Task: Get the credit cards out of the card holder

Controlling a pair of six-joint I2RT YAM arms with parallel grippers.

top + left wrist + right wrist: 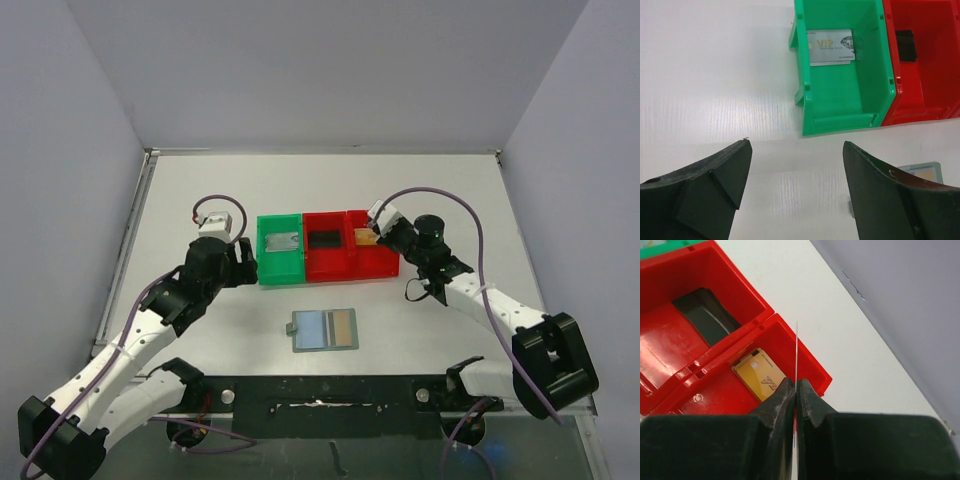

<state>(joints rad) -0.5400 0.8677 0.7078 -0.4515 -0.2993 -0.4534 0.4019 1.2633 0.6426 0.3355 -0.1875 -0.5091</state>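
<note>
The grey-blue card holder (323,330) lies flat on the table between the arm bases, gold and dark stripes showing on its top. Only its corner (922,170) shows in the left wrist view. My left gripper (796,145) hangs open and empty over bare table, left of the green bin (840,107). My right gripper (796,382) is shut on a thin credit card (796,350), seen edge-on above the right red bin (807,365). A gold card (760,372) lies in that bin. A silver card (832,46) lies in the green bin and a black card (325,240) in the middle red bin.
The three bins stand side by side in a row mid-table: green (280,262), red (325,262), red (375,262). White table extends around them. Grey walls close in the back and both sides.
</note>
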